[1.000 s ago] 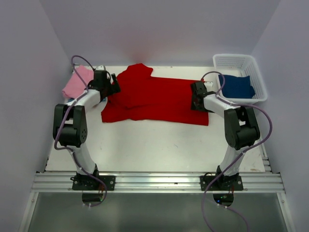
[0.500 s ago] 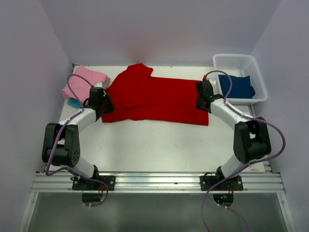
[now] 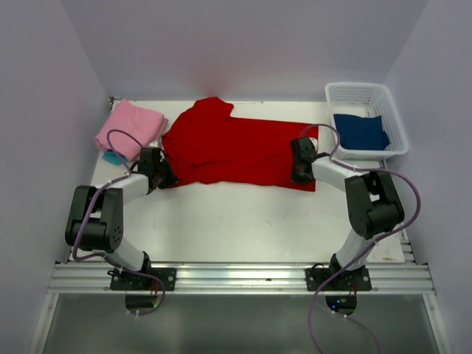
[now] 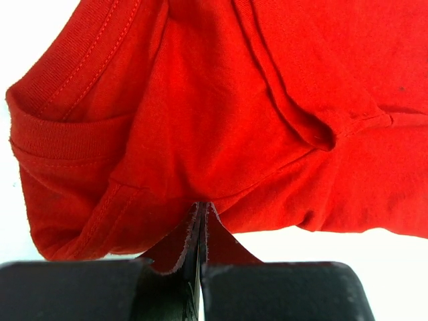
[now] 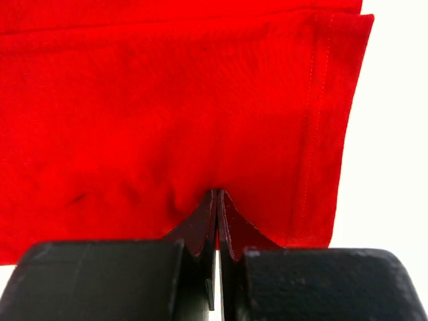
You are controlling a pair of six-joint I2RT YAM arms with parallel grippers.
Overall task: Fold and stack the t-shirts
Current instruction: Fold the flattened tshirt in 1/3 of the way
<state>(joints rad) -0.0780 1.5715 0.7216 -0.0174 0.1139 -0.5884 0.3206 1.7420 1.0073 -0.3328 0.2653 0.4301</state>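
A bright red t-shirt point(image 3: 236, 151) lies spread flat across the back middle of the table point(image 3: 236, 221), its neck end to the left. My left gripper point(image 3: 168, 180) is shut on the red t-shirt's near edge by the sleeve point(image 4: 73, 127); the cloth puckers at the left gripper point(image 4: 202, 207). My right gripper point(image 3: 299, 175) is shut on the near edge close to the bottom hem point(image 5: 321, 120), and the right gripper point(image 5: 217, 195) shows cloth bunched at its tip. A folded pink t-shirt point(image 3: 130, 128) lies on a turquoise one point(image 3: 111, 157) at the back left. A dark blue t-shirt point(image 3: 360, 131) sits in the basket.
The white mesh basket point(image 3: 366, 93) stands at the back right corner. Grey walls close in on three sides. The aluminium rail point(image 3: 236, 279) with both arm bases runs along the near edge.
Both grippers came down from the shirt's far side to its near edge and closed from open to shut on the cloth. The shirt's near left corner has shifted slightly.
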